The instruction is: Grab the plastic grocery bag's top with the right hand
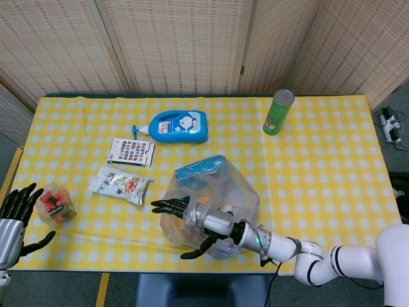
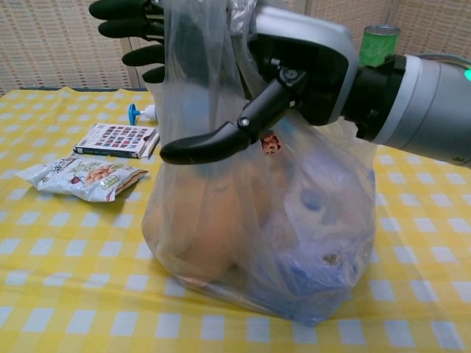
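Clear, thin plastic is what we see first: the grocery bag [image 2: 257, 220] stands full near the front edge of the tabletop [image 1: 319, 173], its gathered top [image 2: 202, 44] rising up in the chest view. We see our right robot hand [image 2: 294, 66] at that top, with the dark fingers [image 2: 121, 9] stretched out flat behind the film on the far side and the thumb [image 2: 213, 140] reaching out on the near side, so the plastic runs between them. The fingers and thumb are spread apart and we see no squeeze on the film; we call this robot hand released, around the bag top but not yet clenched on it. In the head view the same robot hand [image 1: 201, 224] lies across the near side of the bag [image 1: 217, 192]. Inside the bag we make out an orange-brown shape and something blue, too blurred by the film to name. Left of the bag lie a snack packet [image 1: 120, 184] and, just behind it, a small flat box [image 1: 131, 152]. Further back lies a blue bottle [image 1: 176, 126] on its side, and a green can [image 1: 278, 112] stands upright well apart at the rear right. At the far left edge our left robot hand [image 1: 14, 217] is released, fingers apart, just beside a small clear box of red things [image 1: 55, 203].
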`<action>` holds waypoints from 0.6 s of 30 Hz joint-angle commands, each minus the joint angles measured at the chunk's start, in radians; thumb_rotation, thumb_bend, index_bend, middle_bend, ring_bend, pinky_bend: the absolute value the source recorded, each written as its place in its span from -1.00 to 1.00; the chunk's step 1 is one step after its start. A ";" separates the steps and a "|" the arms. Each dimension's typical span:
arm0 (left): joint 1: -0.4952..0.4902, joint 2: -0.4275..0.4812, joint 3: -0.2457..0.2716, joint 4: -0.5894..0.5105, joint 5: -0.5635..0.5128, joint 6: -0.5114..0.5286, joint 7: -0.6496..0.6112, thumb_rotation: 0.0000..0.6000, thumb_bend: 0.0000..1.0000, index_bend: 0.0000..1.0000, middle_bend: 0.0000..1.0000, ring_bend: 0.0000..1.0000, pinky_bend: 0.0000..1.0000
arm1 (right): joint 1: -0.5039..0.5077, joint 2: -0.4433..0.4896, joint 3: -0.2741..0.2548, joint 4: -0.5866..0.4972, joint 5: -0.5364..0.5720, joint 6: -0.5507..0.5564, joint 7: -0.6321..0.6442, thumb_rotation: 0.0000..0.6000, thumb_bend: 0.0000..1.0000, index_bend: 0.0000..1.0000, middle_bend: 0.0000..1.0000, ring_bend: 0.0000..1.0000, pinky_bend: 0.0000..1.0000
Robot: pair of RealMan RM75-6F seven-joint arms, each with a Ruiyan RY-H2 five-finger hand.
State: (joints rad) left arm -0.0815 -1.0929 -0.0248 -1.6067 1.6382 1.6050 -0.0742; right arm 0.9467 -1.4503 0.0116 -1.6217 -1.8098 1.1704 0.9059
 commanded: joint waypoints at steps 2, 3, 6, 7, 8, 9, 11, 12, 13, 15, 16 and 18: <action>0.001 0.000 0.001 -0.001 0.002 0.002 0.001 1.00 -0.55 -1.00 -0.89 -0.87 -1.00 | -0.006 -0.011 -0.004 -0.003 -0.013 0.001 -0.089 1.00 -0.53 -1.00 -1.00 -0.97 -1.00; 0.002 0.000 0.000 -0.001 0.002 0.003 0.001 1.00 -0.55 -1.00 -0.89 -0.87 -1.00 | -0.006 -0.015 -0.004 0.001 -0.014 0.000 -0.106 1.00 -0.53 -1.00 -1.00 -0.97 -1.00; 0.002 0.001 0.000 -0.002 -0.001 0.003 0.000 1.00 -0.55 -1.00 -0.89 -0.87 -1.00 | -0.002 -0.028 0.002 0.009 -0.010 -0.009 -0.141 1.00 -0.53 -1.00 -1.00 -0.96 -1.00; 0.002 0.001 0.000 -0.002 -0.001 0.003 0.000 1.00 -0.55 -1.00 -0.89 -0.87 -1.00 | -0.001 -0.031 0.003 0.009 -0.011 -0.008 -0.145 1.00 -0.53 -1.00 -1.00 -0.95 -1.00; 0.002 0.001 0.000 -0.002 -0.001 0.003 0.000 1.00 -0.55 -1.00 -0.89 -0.87 -1.00 | 0.000 -0.035 0.004 0.013 -0.018 -0.001 -0.152 1.00 -0.53 -1.00 -1.00 -0.93 -1.00; 0.002 0.001 -0.001 -0.001 -0.001 0.003 -0.001 1.00 -0.55 -1.00 -0.89 -0.87 -1.00 | 0.000 -0.039 0.005 0.017 -0.025 0.007 -0.155 1.00 -0.53 -1.00 -1.00 -0.92 -1.00; 0.002 0.001 -0.001 -0.001 -0.002 0.001 -0.002 1.00 -0.55 -1.00 -0.89 -0.87 -1.00 | -0.002 -0.049 0.007 0.025 -0.035 0.030 -0.151 1.00 -0.53 -1.00 -1.00 -0.90 -1.00; 0.001 0.001 -0.001 0.000 -0.003 0.000 -0.002 1.00 -0.55 -1.00 -0.89 -0.87 -1.00 | -0.004 -0.059 0.011 0.032 -0.038 0.046 -0.142 1.00 -0.53 -1.00 -1.00 -0.91 -1.00; 0.001 0.001 -0.001 0.000 -0.003 -0.001 -0.003 1.00 -0.55 -1.00 -0.89 -0.87 -1.00 | -0.005 -0.068 0.013 0.038 -0.039 0.058 -0.130 1.00 -0.53 -1.00 -1.00 -0.91 -1.00; 0.001 0.001 0.000 0.000 -0.004 -0.003 -0.002 1.00 -0.55 -1.00 -0.89 -0.87 -1.00 | -0.003 -0.079 0.013 0.049 -0.037 0.070 -0.088 1.00 -0.53 -1.00 -1.00 -0.91 -1.00; 0.001 0.001 0.000 0.000 -0.004 -0.003 -0.002 1.00 -0.55 -1.00 -0.89 -0.87 -1.00 | -0.002 -0.080 0.013 0.053 -0.037 0.073 -0.076 1.00 -0.53 -1.00 -1.00 -0.91 -1.00; 0.001 0.001 0.000 -0.002 -0.003 -0.002 0.001 1.00 -0.55 -1.00 -0.89 -0.87 -1.00 | 0.001 -0.086 0.017 0.062 -0.026 0.082 -0.023 1.00 -0.53 -1.00 -1.00 -0.88 -1.00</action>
State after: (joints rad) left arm -0.0801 -1.0923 -0.0247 -1.6081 1.6351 1.6033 -0.0734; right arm 0.9446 -1.5248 0.0239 -1.5748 -1.8425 1.2383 0.8330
